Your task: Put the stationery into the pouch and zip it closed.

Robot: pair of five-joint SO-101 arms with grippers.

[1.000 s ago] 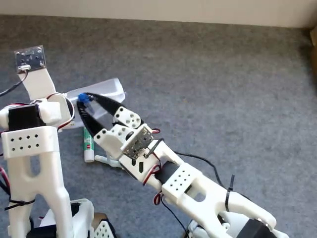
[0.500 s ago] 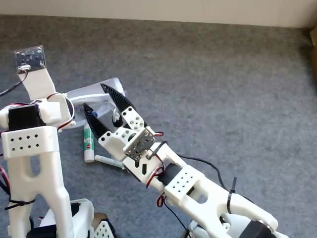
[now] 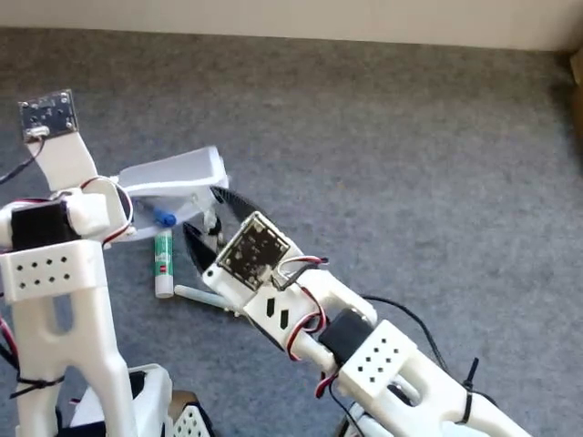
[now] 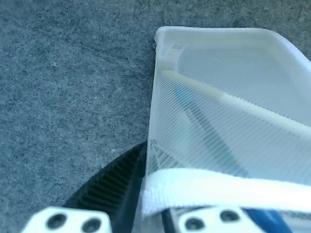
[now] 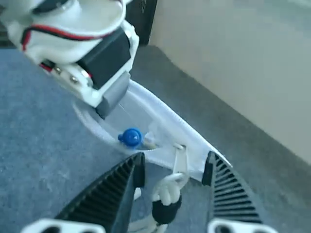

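Left gripper (image 4: 146, 194) clamped on the mesh pouch (image 3: 178, 173) rim, propping the mouth open for loading; a blue-capped pen (image 3: 164, 218) pokes into it. Glue stick (image 3: 163, 262) and white pen (image 3: 196, 296) lie on the carpet (image 3: 410, 137) just outside the mouth. Right gripper (image 3: 211, 226) at the mouth, jaws spread and empty, likely staged for the next pick.
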